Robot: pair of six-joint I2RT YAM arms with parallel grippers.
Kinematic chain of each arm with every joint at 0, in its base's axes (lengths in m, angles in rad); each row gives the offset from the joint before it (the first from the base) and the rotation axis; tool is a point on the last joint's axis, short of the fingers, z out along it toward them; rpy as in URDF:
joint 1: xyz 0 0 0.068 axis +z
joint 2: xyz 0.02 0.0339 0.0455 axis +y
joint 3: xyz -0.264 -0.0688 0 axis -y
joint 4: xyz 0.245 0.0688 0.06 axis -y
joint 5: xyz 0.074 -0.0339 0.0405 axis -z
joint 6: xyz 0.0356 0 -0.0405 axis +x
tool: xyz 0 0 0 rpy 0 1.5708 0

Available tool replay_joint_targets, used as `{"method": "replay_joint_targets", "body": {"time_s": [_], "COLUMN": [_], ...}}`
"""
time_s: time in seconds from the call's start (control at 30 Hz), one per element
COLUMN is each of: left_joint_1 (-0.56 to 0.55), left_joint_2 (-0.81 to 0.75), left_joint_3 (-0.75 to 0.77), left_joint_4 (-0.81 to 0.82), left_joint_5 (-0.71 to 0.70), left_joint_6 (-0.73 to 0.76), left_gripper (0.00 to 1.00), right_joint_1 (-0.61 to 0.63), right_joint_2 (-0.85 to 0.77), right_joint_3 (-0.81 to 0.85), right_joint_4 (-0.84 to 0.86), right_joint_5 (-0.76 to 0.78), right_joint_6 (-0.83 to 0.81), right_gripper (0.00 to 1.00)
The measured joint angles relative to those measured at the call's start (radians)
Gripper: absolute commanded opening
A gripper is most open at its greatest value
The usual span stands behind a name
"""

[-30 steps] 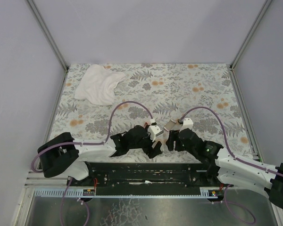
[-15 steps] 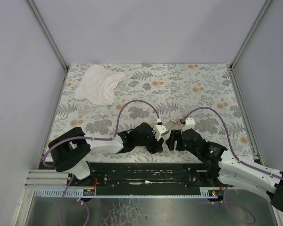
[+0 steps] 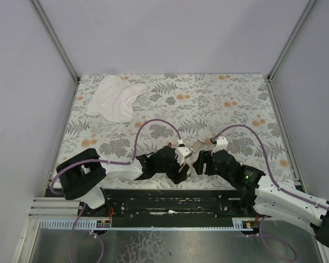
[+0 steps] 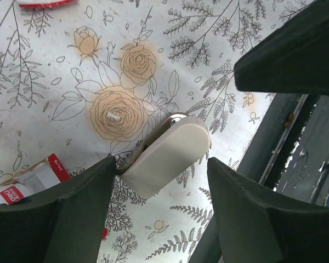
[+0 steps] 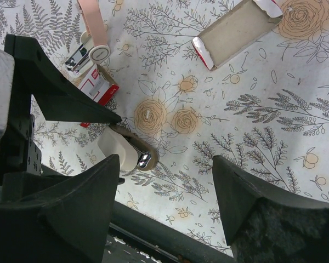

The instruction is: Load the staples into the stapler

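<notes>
1. At about 10 o'clock in the overhead view, you have a crumpled white cloth (image 3: 115, 98) lying on the flower-print table (image 3: 241, 104), well apart from both arms.
2. Your left gripper (image 4: 162, 163) sits low by the table's near edge. Its fingers (image 4: 71, 213) are spread to either side of a pale rounded piece (image 4: 167, 156) with a silver edge. They look to meet its ends, but you cannot tell whether they pinch it.
3. In the right wrist view, the red staple box (image 5: 97, 86) lies at 11 o'clock of that piece, just beside it, with brown card showing at one end.
4. A pink piece lies at 12 o'clock of the box, with its silver parts just beside the box.
5. The box's cardboard tray (image 5: 237, 28) lies at 3 o'clock of the pink piece, well apart from it.
6. Your right gripper (image 5: 165, 161) hangs over the print with its fingers wide apart and nothing between them.
</notes>
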Motion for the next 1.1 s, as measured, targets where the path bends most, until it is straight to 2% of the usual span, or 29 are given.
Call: {"method": "replay_joint_targets", "body": {"time_s": [0.17,0.47,0.57,0.6,0.63,0.67,0.83,0.97,1.1], "left_joint_1": [-0.001,-0.027,-0.039,-0.043,-0.045,-0.049,-0.064,-0.076,-0.084], "left_joint_2": [0.000,-0.008,-0.010,-0.010,-0.010,-0.010,-0.003,-0.003,-0.003], "left_joint_3": [-0.001,-0.018,-0.021,-0.021,-0.021,-0.021,-0.021,-0.021,-0.021], "left_joint_4": [-0.025,-0.035,-0.035,-0.035,-0.035,-0.035,-0.033,-0.031,-0.029], "left_joint_5": [0.005,-0.004,-0.013,-0.018,-0.021,-0.027,-0.061,-0.084,-0.106], "left_joint_6": [-0.004,-0.008,-0.008,-0.007,-0.007,-0.007,-0.007,-0.011,-0.038], "left_gripper": [0.53,0.55,0.53,0.50,0.47,0.44,0.29,0.12,0.01], "right_joint_1": [0.000,0.000,0.000,0.000,0.000,0.000,0.000,0.000,0.000], "right_joint_2": [-0.002,-0.040,-0.041,-0.041,-0.041,-0.041,-0.041,-0.049,-0.083], "right_joint_3": [0.000,0.000,0.000,0.000,0.000,0.000,-0.002,-0.023,-0.055], "right_joint_4": [0.000,-0.024,-0.030,-0.031,-0.031,-0.031,-0.031,-0.022,-0.005], "right_joint_5": [0.000,0.002,0.003,0.003,0.006,0.007,0.008,0.006,0.000], "right_joint_6": [0.000,0.001,0.005,0.008,0.014,0.019,0.054,0.093,0.121], "right_gripper": [0.75,0.78,0.86,0.89,0.98,1.00,0.99,0.99,0.99]}}
